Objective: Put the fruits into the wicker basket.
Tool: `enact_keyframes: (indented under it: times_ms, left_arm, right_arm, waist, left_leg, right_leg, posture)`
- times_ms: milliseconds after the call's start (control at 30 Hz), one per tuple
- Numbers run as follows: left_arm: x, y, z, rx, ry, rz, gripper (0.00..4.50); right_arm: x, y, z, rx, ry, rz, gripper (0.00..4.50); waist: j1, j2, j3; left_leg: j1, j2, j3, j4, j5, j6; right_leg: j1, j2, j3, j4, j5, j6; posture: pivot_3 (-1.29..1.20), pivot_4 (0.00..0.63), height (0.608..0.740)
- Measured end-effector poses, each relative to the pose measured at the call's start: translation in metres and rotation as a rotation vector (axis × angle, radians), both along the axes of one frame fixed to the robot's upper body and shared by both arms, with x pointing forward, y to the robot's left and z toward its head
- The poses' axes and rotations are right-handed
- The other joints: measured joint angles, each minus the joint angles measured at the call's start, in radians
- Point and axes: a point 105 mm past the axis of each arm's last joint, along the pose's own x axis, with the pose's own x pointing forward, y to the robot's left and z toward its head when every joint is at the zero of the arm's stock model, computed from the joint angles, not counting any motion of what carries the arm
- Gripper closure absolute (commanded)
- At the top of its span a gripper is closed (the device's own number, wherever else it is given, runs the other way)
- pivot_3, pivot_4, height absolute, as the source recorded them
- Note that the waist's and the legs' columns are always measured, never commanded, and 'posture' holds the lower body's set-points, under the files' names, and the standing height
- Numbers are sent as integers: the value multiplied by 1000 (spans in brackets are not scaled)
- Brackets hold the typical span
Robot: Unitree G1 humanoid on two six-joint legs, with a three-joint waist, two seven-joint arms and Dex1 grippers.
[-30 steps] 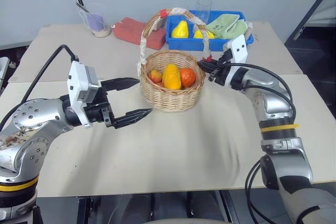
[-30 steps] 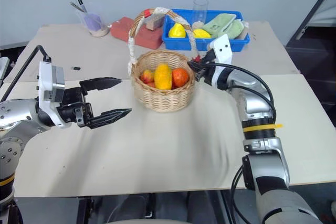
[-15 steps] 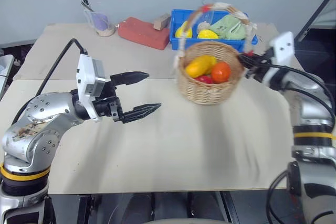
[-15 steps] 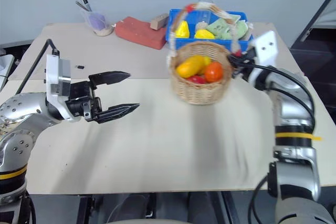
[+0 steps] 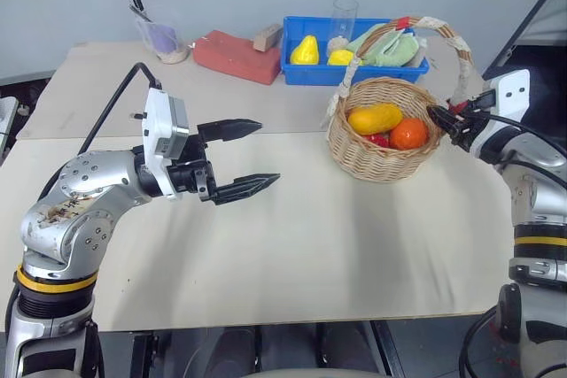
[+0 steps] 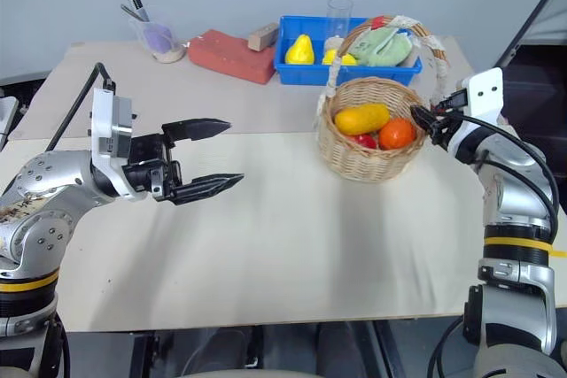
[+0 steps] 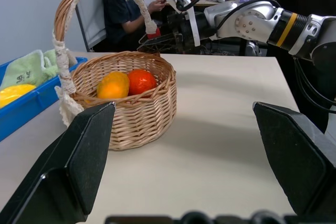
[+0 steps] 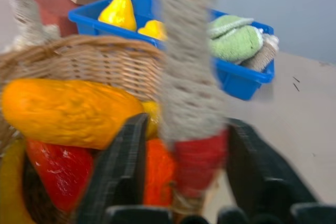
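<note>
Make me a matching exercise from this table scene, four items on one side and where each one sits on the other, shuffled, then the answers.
Items:
1. round orange fruit
2. yellow pear-shaped fruit
3. red brick
4. left end effector

Places:
A. in the blue tray
B. open, over bare table left of the basket
C. in the wicker basket
D. on the table, left of the blue tray

Pairs: 1-C, 2-A, 3-D, 4-B

Left gripper (image 5: 255, 154) jaws wide, right gripper (image 8: 181, 153) jaws parted
</note>
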Motion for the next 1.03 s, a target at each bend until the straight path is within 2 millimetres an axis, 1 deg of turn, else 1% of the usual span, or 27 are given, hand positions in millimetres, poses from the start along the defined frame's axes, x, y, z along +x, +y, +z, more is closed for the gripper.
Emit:
enact_keyframes:
  times_ms: [33, 100, 200, 300, 367, 400, 467, 533, 600, 667, 800, 1033]
  left_arm:
    - [0, 1, -1, 4, -3, 6, 0]
    - [3, 7, -7, 28, 5, 53, 0]
    - [11, 28, -23, 75, 32, 182, 0]
    - [14, 60, -42, 164, 75, 336, 0]
    - [12, 80, -54, 240, 98, 432, 0]
    - [9, 93, -61, 278, 115, 484, 0]
    - [-2, 122, -78, 350, 164, 588, 0]
    - [-12, 146, -92, 419, 204, 657, 0]
    - [-17, 165, -96, 467, 226, 713, 0]
    - [-20, 174, -92, 472, 217, 739, 0]
    - [-25, 184, -87, 474, 220, 757, 0]
    - [-24, 184, -84, 466, 217, 753, 0]
  right_arm:
    - [-3, -2, 0, -11, 3, -1, 761]
    - [-13, -7, -1, -26, 25, 7, 761]
    - [-29, -17, -4, -43, 65, 18, 761]
    - [-46, -27, -3, -70, 103, 40, 761]
    - [-57, -32, -1, -123, 129, 64, 761]
    - [-63, -33, -3, -159, 158, 87, 761]
    - [-76, -34, -13, -216, 237, 141, 761]
    - [-85, -29, -23, -243, 301, 211, 761]
    - [-91, -20, -30, -266, 344, 283, 761]
    - [-94, -14, -32, -289, 372, 335, 761]
    - [-98, -9, -33, -328, 406, 394, 761]
    - [-95, -4, -30, -338, 408, 424, 761]
  waist:
    - [2, 0, 0]
    - [5, 0, 0]
    - [2, 0, 0]
    - [-2, 0, 0]
    - [-2, 0, 0]
    - [-3, 0, 0]
    - [-4, 0, 0]
    - [-4, 0, 0]
    - [-3, 0, 0]
    - [4, 0, 0]
    - [15, 0, 0]
    - [14, 0, 0]
  left_leg:
    - [0, 0, 0, 0, 0, 0]
    - [0, 0, 0, 0, -1, 1]
    - [0, 0, 0, 0, -1, 1]
    - [1, 1, 0, -1, -1, 1]
    - [2, 1, 1, -1, -1, 2]
    - [2, 2, 1, -1, -1, 2]
    - [3, 3, 1, -2, -2, 3]
    - [2, 3, 2, -2, -2, 3]
    - [3, 3, 2, -2, -2, 3]
    - [3, 2, 2, -2, -2, 3]
    - [3, 2, 2, -2, -2, 3]
    - [3, 3, 2, -2, -2, 3]
  right_leg:
    - [0, 0, 0, 0, 0, 0]
    - [0, 0, 0, 0, 0, 0]
    - [0, 0, 0, 0, 0, 0]
    - [0, 0, 1, -3, 0, 0]
    - [0, 0, 1, -4, 0, 0]
    - [0, 0, 1, -5, 0, 0]
    - [1, 0, 2, -5, 0, 0]
    - [0, 0, 2, -6, 0, 0]
    - [0, 0, 2, -6, 0, 0]
    - [1, -2, 2, -6, 0, 0]
    - [1, -2, 1, -6, 0, 0]
    - [1, -2, 1, -6, 0, 0]
  posture:
    - [0, 150, 740]
    - [0, 150, 740]
    - [0, 150, 740]
    - [0, 150, 740]
    - [0, 150, 740]
    - [0, 150, 740]
    - [0, 150, 740]
    - [0, 150, 740]
    - [0, 150, 740]
    - [0, 150, 740]
    - [0, 150, 740]
    - [0, 150, 740]
